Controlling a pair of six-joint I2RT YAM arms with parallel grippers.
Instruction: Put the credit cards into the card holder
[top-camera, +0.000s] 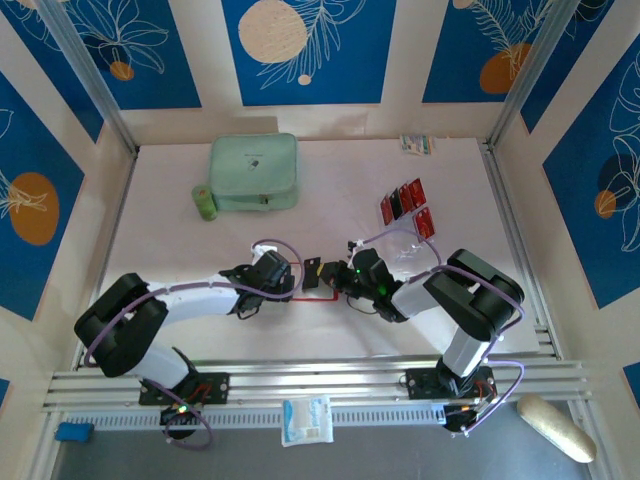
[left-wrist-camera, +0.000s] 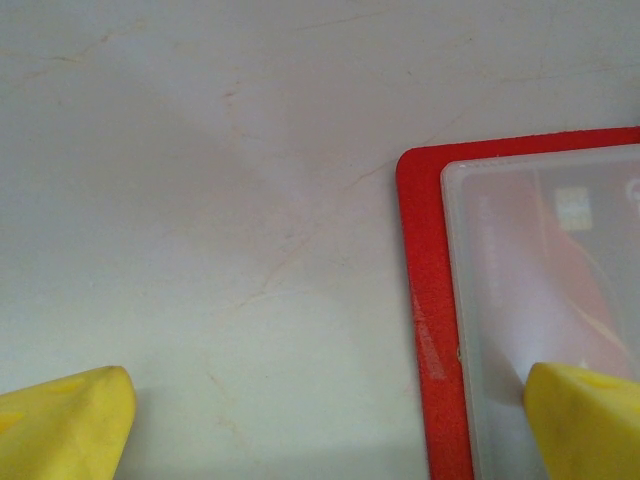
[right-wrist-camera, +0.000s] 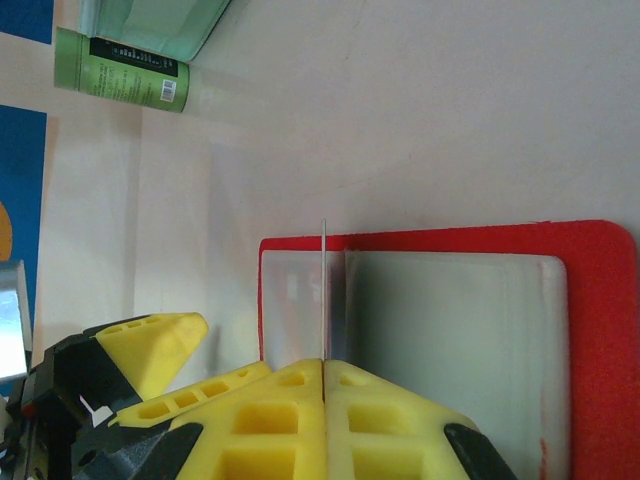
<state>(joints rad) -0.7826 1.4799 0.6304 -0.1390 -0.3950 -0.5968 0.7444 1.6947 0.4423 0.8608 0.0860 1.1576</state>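
One credit card (right-wrist-camera: 325, 290), edge-on, pinched in right gripper (right-wrist-camera: 325, 365) over card holder (right-wrist-camera: 600, 300); left gripper (left-wrist-camera: 330, 420) wide apart.

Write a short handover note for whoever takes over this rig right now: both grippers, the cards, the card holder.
Left gripper: open, one finger over the card holder.
Right gripper: shut on a credit card, edge-on above the holder's clear sleeves.
Done: a sleeved card already shows in the holder.
Left: slide in the held card, then fetch the other cards at the far right.
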